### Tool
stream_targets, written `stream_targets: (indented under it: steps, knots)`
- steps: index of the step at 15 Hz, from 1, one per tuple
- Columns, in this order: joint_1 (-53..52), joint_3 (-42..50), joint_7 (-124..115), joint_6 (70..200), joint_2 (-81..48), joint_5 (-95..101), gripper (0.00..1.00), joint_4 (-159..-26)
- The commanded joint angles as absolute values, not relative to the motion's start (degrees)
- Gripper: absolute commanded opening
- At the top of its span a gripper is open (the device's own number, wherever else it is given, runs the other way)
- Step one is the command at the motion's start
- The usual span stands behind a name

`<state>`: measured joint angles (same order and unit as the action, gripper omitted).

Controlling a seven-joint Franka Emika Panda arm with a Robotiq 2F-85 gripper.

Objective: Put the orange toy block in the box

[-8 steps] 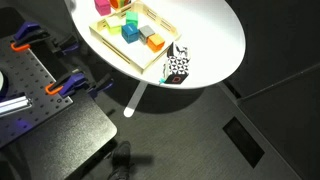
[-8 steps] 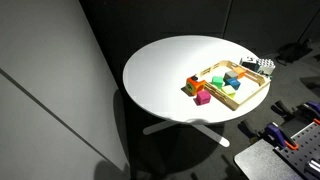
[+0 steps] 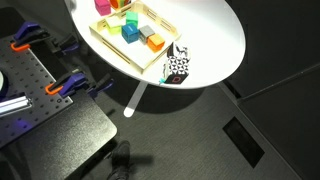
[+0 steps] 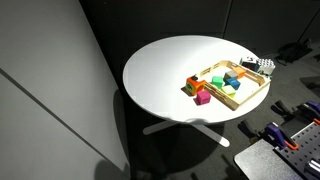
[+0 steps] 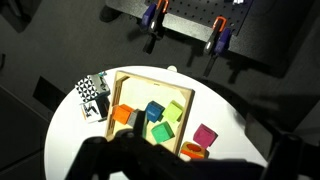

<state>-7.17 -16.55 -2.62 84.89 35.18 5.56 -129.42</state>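
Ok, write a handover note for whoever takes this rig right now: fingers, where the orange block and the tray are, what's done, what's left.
Fingers: only a dark blur at the bottom of the wrist view; open or shut cannot be told.
Orange toy block: on the white table, outside the wooden tray, beside a magenta block.
Done: nothing; the block is not in the tray.
Left: grasp it, lift it, set it in the tray.
Note: the orange cube already in the tray is a different one.

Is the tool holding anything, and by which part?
Nothing seems held. The tool hangs as a dark blur above the table; all blocks lie in the box or beside it.
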Motion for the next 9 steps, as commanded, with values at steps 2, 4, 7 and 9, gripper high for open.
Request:
stream_targets:
  steps: [2, 4, 7, 9]
  knots:
    - [-7.88, -14.65, -4.58, 87.69, 33.18, 6.98, 1.00, -129.89]
    - [-7.48, -14.07, -5.30, 90.21, 31.84, 7.40, 1.00, -130.39]
    - [-7.09, -13.02, -6.27, 95.02, 29.46, 8.04, 1.00, -131.70]
    - [-6.79, -12.34, -6.74, 98.56, 28.05, 8.45, 1.00, -132.77]
